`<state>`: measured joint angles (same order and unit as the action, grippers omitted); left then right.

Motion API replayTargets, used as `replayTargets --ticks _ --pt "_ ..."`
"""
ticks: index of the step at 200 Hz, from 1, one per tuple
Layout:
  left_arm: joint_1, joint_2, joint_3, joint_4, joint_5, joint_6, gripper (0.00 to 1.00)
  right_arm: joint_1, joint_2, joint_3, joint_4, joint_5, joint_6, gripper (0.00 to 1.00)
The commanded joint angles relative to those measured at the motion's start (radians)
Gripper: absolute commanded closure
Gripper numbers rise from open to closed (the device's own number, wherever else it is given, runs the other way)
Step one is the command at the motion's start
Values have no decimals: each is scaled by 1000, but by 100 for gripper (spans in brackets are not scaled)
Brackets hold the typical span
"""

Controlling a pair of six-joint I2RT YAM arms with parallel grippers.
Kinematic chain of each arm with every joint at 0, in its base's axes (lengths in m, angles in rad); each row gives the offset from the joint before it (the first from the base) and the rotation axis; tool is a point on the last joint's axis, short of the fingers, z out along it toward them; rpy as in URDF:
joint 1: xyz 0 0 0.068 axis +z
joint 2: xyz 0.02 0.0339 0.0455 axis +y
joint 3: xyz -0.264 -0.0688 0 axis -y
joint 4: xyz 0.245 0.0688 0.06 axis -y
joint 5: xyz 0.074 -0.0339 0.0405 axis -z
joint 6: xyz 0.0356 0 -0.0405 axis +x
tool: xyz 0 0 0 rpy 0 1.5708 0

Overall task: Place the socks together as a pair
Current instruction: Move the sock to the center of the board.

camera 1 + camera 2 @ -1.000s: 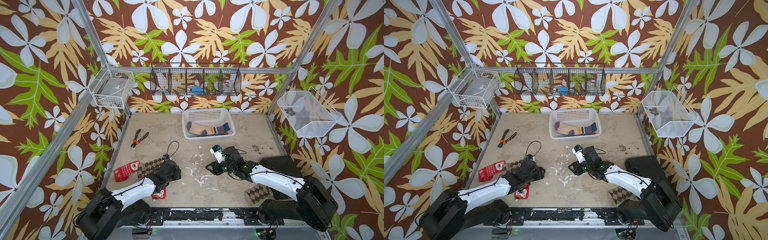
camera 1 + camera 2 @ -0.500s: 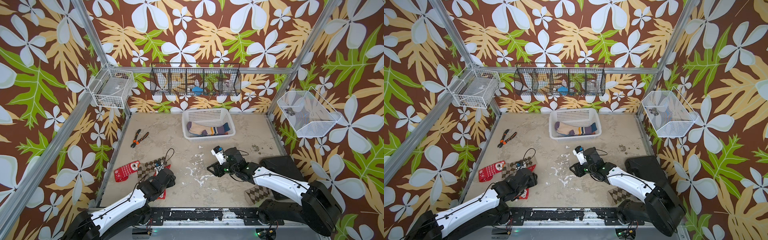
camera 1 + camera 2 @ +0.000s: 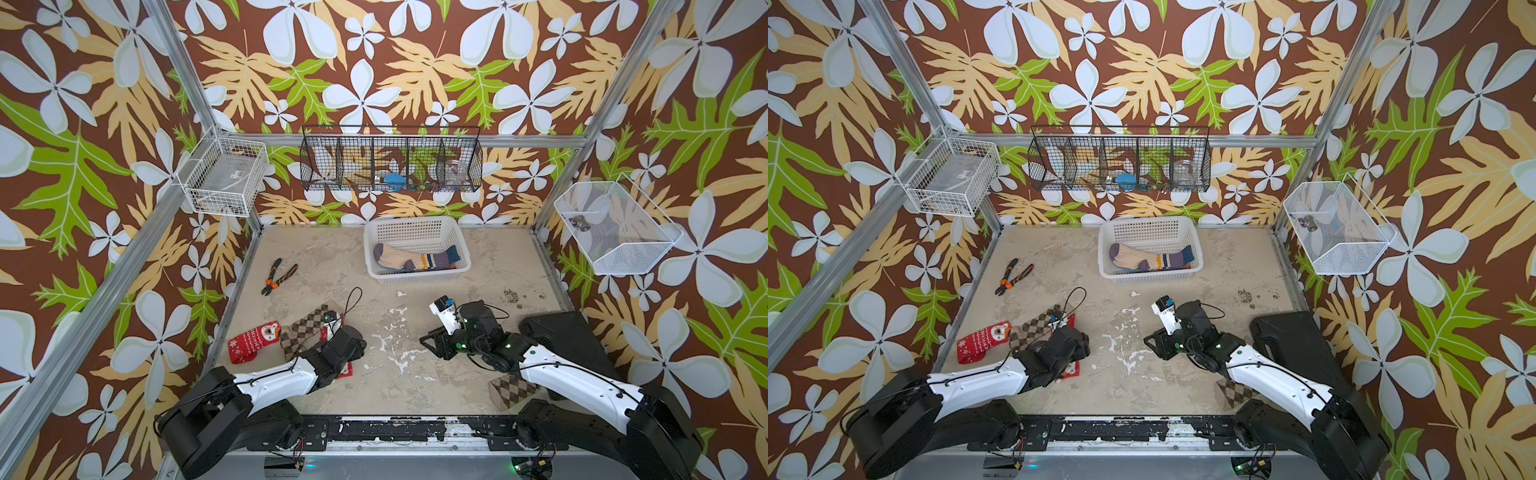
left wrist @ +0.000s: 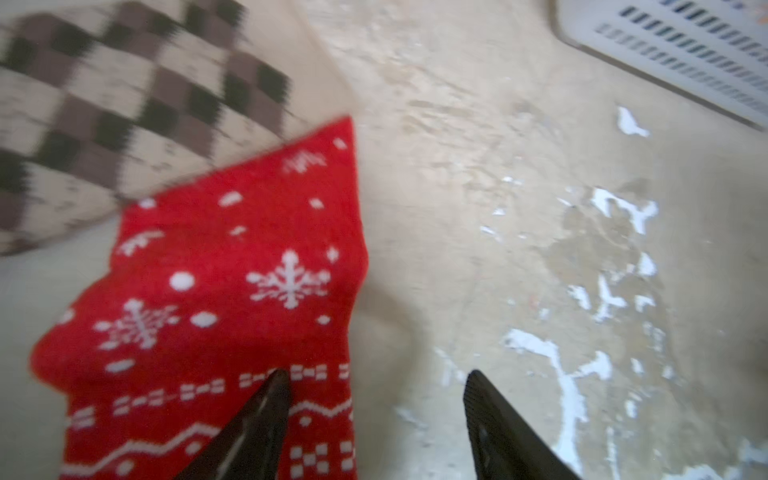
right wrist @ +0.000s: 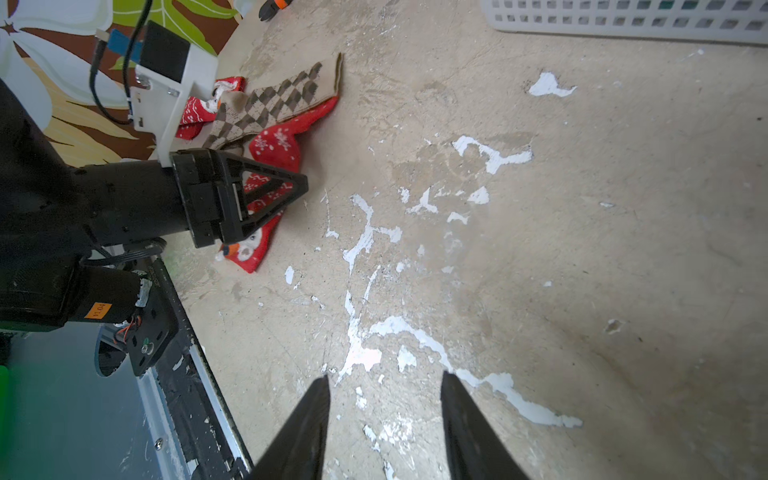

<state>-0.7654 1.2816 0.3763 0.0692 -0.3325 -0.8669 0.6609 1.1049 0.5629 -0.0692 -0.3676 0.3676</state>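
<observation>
Between the left gripper's (image 4: 374, 374) spread jaws nothing is held: 1 tip hangs over the right edge of a red snowflake sock (image 4: 232, 291), the other over bare table (image 4: 519, 208). To make this pick well, I would shift the gripper left so both tips straddle a fold of that edge, press down into the knit, then close, because soft fabric slips out of a shallow pinch. A brown argyle sock (image 3: 305, 330) lies across the red sock's far end (from the right wrist it looks to be on top), so lift slowly and watch that it does not drag along. The mate, a 2nd red sock (image 3: 253, 338), lies further left, touching the argyle one, and is the likely drop spot. At the right, the right gripper (image 5: 384, 376) hangs with jaws apart over bare table, empty. A 2nd argyle sock (image 3: 513, 386) lies near, partly under that arm, and striped and cream socks (image 3: 415, 262) lie in the far basket (image 3: 415, 228).
</observation>
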Motion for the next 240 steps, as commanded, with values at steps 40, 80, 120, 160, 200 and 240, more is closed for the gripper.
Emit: replayTargets --ticks 40,80,120,160,200,240 --pt "-187 321 370 53 274 30 31 -132 -69 -34 -23 -14 30 53" --pt "-197 238 456 60 209 59 31 -152 -51 -61 -19 -30 46 52" --pt "-140 13 335 17 98 60 31 -136 -20 -127 46 -71 102 52" --pt "21 -180 122 5 114 51 31 14 88 -106 111 -41 152 51" --pt "102 -302 23 -8 115 69 32 125 235 -60 151 11 174 51" --pt "119 -302 4 -9 114 81 32 181 321 -23 171 19 187 51"
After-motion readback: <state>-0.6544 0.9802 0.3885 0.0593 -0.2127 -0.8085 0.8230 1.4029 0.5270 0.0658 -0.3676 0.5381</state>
